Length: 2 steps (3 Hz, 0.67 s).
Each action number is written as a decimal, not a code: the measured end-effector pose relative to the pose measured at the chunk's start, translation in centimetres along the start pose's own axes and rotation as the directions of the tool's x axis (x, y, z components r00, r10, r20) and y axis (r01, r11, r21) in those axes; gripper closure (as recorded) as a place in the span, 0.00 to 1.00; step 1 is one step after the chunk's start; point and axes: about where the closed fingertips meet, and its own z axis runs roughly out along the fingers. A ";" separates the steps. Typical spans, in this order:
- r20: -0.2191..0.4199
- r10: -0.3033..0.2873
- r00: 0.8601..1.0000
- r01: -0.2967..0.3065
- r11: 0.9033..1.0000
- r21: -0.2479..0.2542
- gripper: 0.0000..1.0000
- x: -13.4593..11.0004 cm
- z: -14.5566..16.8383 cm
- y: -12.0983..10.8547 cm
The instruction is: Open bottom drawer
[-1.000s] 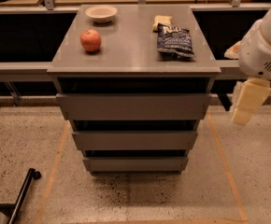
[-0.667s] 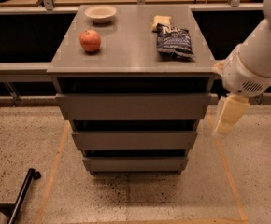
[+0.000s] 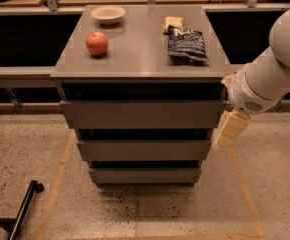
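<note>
The grey cabinet has three handle-less drawer fronts stacked below its top. The bottom drawer is the narrowest and lowest front, and it sits flush and closed near the floor. My gripper hangs from the white arm at the cabinet's right side, about level with the cabinet top. It is above and to the right of the bottom drawer, not touching it.
On the cabinet top lie a red apple, a white bowl, a dark chip bag and a small yellowish item. A black pole lies on the speckled floor at lower left. Orange tape lines frame the cabinet.
The arm has swung left and down, bringing the gripper from well right of the cabinet to its right edge at about the height of its top. The drawers have not moved.
</note>
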 end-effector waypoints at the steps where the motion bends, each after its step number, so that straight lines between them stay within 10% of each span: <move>1: 0.005 0.002 1.000 -0.002 1.000 -0.030 0.00 -0.8 2.2 0.8; 2: 0.016 -0.012 1.000 0.013 0.996 -0.085 0.00 -1.3 6.5 2.4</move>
